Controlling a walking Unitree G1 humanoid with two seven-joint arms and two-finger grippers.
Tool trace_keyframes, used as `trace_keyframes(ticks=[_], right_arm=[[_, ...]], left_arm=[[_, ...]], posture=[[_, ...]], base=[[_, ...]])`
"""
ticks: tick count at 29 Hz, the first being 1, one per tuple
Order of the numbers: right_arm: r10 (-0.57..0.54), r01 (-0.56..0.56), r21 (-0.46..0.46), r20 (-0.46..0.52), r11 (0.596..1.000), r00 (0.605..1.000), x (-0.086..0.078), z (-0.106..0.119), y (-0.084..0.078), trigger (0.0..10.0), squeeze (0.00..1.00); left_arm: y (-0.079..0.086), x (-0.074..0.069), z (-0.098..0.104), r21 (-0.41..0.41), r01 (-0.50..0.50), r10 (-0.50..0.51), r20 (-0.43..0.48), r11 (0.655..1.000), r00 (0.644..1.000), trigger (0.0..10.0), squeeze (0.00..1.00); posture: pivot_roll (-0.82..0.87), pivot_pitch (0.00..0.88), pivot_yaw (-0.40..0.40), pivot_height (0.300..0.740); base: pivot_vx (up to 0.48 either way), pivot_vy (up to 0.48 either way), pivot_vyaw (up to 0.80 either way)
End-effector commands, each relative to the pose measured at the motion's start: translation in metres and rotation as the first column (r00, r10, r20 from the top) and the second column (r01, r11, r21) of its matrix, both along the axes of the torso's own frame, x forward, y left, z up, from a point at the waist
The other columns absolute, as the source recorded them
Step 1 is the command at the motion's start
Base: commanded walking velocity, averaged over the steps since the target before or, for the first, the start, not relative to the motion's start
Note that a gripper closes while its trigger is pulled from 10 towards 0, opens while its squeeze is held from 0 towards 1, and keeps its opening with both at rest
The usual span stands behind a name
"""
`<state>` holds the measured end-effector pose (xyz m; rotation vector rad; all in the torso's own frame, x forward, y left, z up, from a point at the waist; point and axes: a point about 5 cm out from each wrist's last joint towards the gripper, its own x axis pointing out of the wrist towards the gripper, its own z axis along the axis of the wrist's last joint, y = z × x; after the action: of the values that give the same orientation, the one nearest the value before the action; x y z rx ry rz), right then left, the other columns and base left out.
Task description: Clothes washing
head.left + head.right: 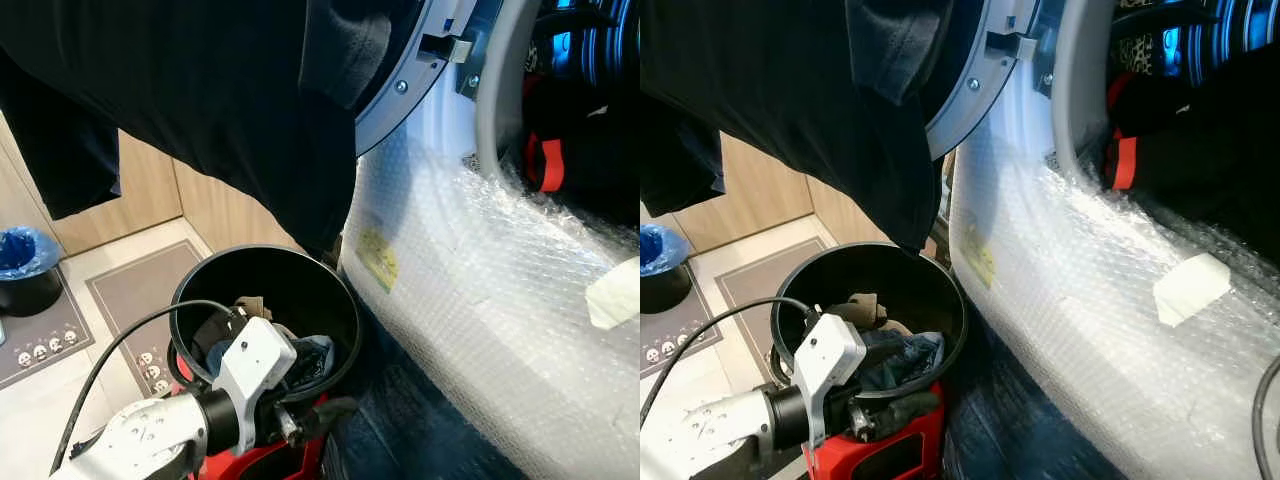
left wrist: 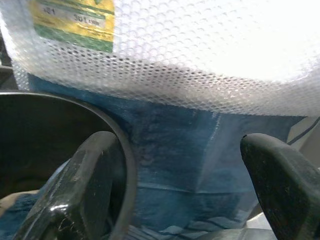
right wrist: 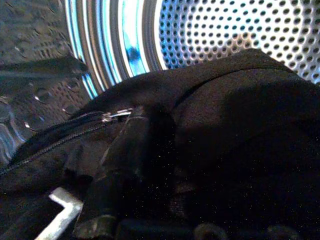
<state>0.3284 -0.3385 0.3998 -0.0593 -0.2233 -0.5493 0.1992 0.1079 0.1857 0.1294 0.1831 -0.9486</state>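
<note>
— Black cloth everywhere, it seems. Which step are you on?

— Loading, I judge. My right gripper point(image 3: 125, 170) is inside the steel drum point(image 3: 240, 30), buried in a black zipped garment point(image 3: 225, 130); the fabric hides my fingers, so I cannot tell whether they are clenched on it or released.

— And the other arm?

— My left gripper point(image 2: 185, 190) hangs low over the rim of the black laundry basket point(image 1: 345, 300), fingers spread wide with nothing between them. More clothes point(image 1: 310, 360) lie in the basket, so the job looks far from finished.

— What does the next move call for?

— Probably pushing this garment deeper and pulling my right arm out cleanly without dragging cloth back over the door sill. Another dark garment point(image 1: 220, 110) is draped from the open washer door point(image 1: 400, 90) and hangs just above the basket; it could snag.

— And the room?

— The washer front is wrapped in bubble wrap point(image 1: 480, 300) with a yellow label point(image 1: 378, 260). Pale tiled floor point(image 1: 40, 400), grey patterned mats point(image 1: 130, 300), wooden cabinet fronts point(image 1: 150, 190), and a small dark bin with a blue liner point(image 1: 22, 265) well off to my left.
</note>
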Motion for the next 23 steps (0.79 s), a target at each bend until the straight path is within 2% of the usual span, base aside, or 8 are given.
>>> trace_keyframes(ticks=[1, 16, 22, 23], right_arm=[[-0.023, 0.024, -0.013, 0.052, 1.0, 0.998, -0.019, 0.013, -0.006, 10.0, 1.0], [0.012, -0.012, -0.038, 0.017, 0.999, 1.0, -0.053, 0.007, 0.006, 10.0, 1.0], [0.052, -0.051, -0.034, 0.022, 0.998, 0.998, -0.065, 0.001, 0.019, 10.0, 1.0], [0.047, -0.045, -0.058, 0.046, 0.997, 0.998, -0.069, 0.001, 0.026, 10.0, 1.0]], left_arm=[[0.0, 0.003, 0.002, -0.007, 0.017, -0.016, 0.017, 1.0, 1.0, 10.0, 0.0], [-0.006, 0.019, 0.004, -0.018, 0.078, -0.078, 0.041, 0.997, 0.996, 10.0, 0.0], [-0.01, 0.022, 0.003, -0.028, 0.104, -0.103, 0.035, 0.994, 0.994, 10.0, 0.0], [-0.011, 0.022, 0.002, -0.03, 0.113, -0.112, 0.033, 0.993, 0.993, 10.0, 0.0]], posture=[[-0.09, 0.072, -0.119, 0.74], [-0.18, 0.034, -0.073, 0.74], [-0.22, 0.032, -0.064, 0.74], [-0.23, 0.032, -0.065, 0.74]], base=[[0.0, 0.0, 0.0], [0.0, 0.0, 0.0], [0.0, 0.0, 0.0], [0.0, 0.0, 0.0]])
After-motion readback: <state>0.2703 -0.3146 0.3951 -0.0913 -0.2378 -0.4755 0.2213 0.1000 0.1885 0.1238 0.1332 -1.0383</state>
